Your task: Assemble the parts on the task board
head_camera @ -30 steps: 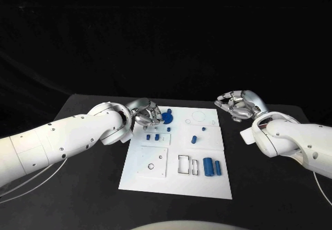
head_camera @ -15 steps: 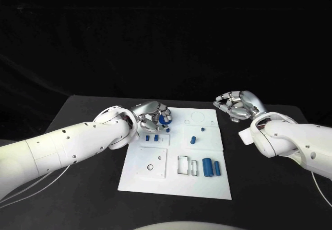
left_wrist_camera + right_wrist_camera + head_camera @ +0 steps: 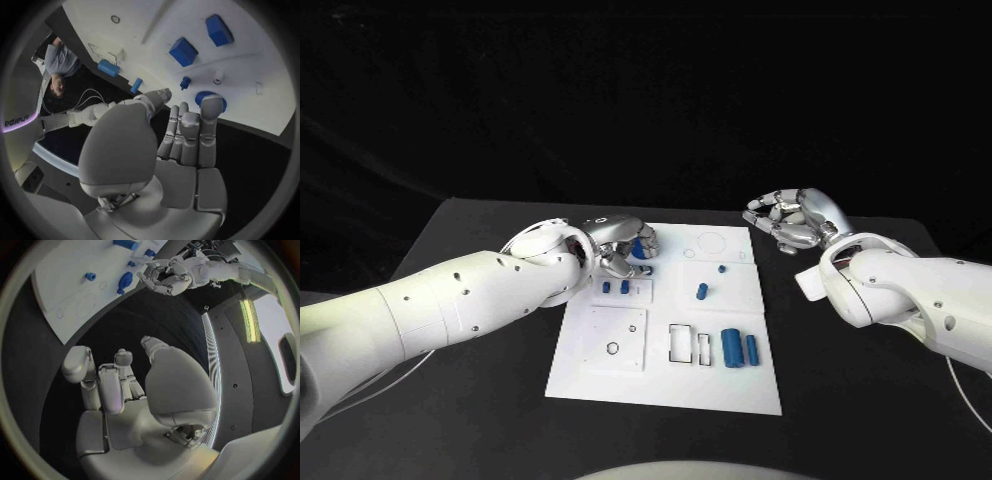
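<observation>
The white task board (image 3: 610,372) lies in the middle of the black table. My left hand (image 3: 617,248) reaches over its far left corner, fingers bent down side by side and thumb apart. One fingertip lies over a round blue part (image 3: 206,99) that rests on the board (image 3: 156,20); whether it presses on it I cannot tell. The same round part (image 3: 643,245) sits under that hand's fingers. My right hand (image 3: 793,220) hovers off the board's far right corner, fingers curled in with nothing in them.
Two small blue blocks (image 3: 616,287), a blue peg (image 3: 704,292) and two blue cylinders (image 3: 741,350) lie on the board beside empty cut-outs (image 3: 687,343). The right wrist view shows the board (image 3: 69,285) and my left hand (image 3: 165,277) across it.
My left arm has swung further in over the board's far left corner and the hand has turned over the round blue part. The right hand has hardly moved.
</observation>
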Controlling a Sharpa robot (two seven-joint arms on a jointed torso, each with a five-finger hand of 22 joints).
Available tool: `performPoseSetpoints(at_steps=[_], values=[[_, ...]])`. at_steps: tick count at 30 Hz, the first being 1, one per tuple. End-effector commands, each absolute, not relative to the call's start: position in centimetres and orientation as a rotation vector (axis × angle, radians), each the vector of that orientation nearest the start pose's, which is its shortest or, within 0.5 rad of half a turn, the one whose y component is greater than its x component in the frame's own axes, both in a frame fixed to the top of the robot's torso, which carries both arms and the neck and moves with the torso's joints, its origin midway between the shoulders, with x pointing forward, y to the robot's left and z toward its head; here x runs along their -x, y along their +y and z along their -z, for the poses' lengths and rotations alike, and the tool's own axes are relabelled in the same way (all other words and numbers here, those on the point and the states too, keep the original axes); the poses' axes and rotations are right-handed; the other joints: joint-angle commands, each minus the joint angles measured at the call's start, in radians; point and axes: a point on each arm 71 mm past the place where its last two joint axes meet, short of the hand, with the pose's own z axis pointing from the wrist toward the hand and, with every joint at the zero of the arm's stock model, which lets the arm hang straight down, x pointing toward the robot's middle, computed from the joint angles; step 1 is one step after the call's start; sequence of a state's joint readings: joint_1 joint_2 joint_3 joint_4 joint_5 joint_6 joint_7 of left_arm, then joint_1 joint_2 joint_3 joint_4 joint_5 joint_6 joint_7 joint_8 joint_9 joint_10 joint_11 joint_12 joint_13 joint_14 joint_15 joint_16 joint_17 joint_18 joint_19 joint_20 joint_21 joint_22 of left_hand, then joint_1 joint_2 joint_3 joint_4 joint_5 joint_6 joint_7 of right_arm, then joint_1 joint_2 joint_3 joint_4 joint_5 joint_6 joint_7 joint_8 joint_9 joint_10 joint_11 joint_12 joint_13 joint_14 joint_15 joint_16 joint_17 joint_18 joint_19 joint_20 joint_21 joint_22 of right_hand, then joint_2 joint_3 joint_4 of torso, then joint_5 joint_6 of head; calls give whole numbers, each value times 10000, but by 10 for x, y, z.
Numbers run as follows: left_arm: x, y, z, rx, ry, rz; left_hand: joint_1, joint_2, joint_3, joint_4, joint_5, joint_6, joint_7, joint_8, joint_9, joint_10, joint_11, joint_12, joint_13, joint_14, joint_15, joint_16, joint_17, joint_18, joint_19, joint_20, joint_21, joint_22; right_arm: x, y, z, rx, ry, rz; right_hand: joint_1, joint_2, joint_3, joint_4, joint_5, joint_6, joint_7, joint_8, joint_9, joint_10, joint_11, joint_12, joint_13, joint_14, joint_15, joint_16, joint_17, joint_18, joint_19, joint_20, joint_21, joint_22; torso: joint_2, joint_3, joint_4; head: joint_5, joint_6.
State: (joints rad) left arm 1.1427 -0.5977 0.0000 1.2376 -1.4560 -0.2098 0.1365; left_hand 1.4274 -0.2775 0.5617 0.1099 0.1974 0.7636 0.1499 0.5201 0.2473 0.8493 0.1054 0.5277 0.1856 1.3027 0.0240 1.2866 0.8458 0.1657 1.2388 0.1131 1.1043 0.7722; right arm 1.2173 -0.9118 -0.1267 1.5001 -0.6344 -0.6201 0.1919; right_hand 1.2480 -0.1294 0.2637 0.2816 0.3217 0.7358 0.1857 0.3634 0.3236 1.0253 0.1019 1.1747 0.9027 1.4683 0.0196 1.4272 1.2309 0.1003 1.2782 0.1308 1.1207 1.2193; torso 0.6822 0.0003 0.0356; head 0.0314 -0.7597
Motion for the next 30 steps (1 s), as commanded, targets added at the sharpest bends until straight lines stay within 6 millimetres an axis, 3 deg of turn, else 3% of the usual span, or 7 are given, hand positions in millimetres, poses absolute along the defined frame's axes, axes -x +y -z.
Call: performPoseSetpoints(at_steps=[1, 9, 30], values=[[-518, 138, 222, -3699, 17350, 7672, -46, 44, 38, -94, -7, 135, -13, -62, -28, 91, -42, -91, -74, 194, -26, 141, 138, -179, 174, 14, 201, 268, -486, -257, 195, -6082, 14660, -9496, 88, 17, -53, 14, 36, -80, -8, 50, 16, -50, -15, -22, -9, 74, 38, -63, -9, 137, -59, -24, -68, -16, 2, 10, 8, 7, -16], [-519, 134, 224, -3925, 17696, 7397, -174, 16, 65, -165, -33, 301, -57, -142, -102, 391, -102, -166, -247, 593, -86, 404, 478, -298, 517, 6, 701, 951, -486, -257, 195, -6090, 14671, -9496, 94, 27, -57, 20, 54, -82, -9, 60, 18, -65, -17, -45, -43, 70, 36, -75, -23, 141, -67, -26, -90, -30, -18, 19, 0, 10, -57], [-528, 122, 231, -3882, 17917, 6775, -132, 181, 171, -295, -31, 495, -89, -155, -136, 691, -185, -89, -295, 814, -167, 520, 556, -332, 640, -68, 901, 1191, -485, -255, 195, -6075, 14677, -9537, 94, 27, -57, 20, 54, -82, -9, 60, 18, -65, -17, -45, -43, 70, 36, -75, -23, 141, -67, -26, -90, -30, -9, 7, 1, -11, -28]])
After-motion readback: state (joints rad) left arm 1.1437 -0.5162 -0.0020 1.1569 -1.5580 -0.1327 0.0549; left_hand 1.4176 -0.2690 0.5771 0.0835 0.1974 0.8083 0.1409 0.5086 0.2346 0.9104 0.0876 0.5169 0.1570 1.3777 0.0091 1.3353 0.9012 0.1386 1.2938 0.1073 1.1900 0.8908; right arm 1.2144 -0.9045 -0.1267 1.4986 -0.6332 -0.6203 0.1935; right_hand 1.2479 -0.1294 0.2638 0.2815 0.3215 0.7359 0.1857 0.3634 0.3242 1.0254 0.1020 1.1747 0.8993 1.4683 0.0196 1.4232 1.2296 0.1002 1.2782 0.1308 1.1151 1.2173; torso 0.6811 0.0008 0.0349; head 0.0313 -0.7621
